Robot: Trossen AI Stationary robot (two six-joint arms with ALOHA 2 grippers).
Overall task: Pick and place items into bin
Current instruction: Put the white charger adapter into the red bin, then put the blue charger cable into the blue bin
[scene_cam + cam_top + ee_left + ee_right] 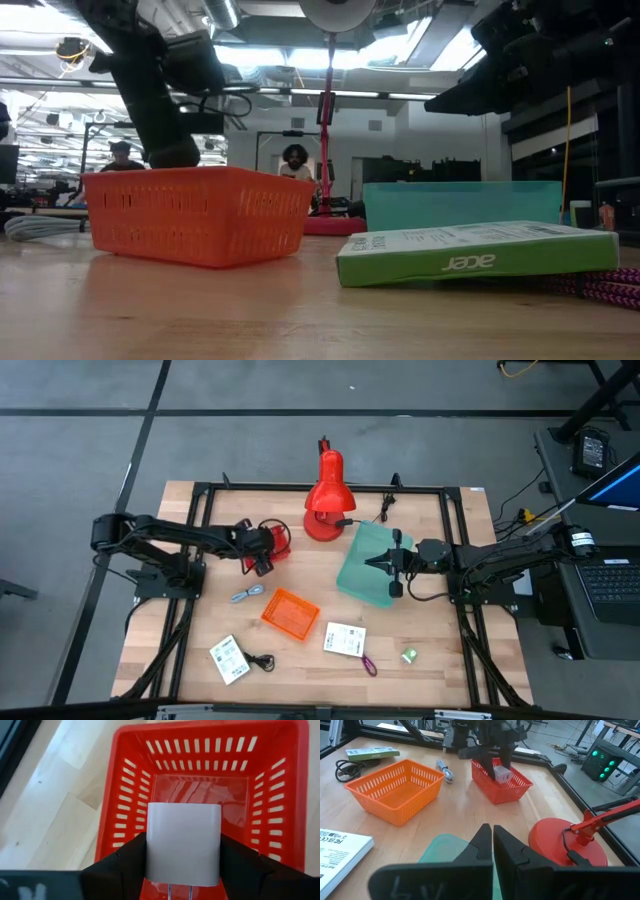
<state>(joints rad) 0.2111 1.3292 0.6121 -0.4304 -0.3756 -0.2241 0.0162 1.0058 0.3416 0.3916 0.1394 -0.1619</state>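
The left gripper (183, 870) hangs directly over a red basket (272, 546) near the back left of the worktop (300, 670), its jaws clamped on the sides of a small white charger block (183, 843) with metal prongs. In the right wrist view the block sits just inside the basket's rim, above its floor.

The main risk, as a judgement: if the jaws part while the block is off-centre or high, it could strike the rim, bounce, and land on the worktop. The slotted walls could also catch the prongs, or the gripper could nudge the light basket and slide it.

The right gripper (493, 851) waits with jaws pressed together above a teal bin (368, 565) on the right side. It is well apart from the left arm, so a clash seems unlikely for now.

A red desk lamp (326, 500) stands just beside the red basket, toward the back; a wide swing could clip it. An orange basket (291, 612) sits near the middle. Toward the front lie two white printed boxes (345, 640), a black coiled cable (262, 660), a purple strap (368, 664) and a small green piece (409, 655). A grey cable bundle (246, 594) lies between the two baskets. Nothing blocks the drop itself.
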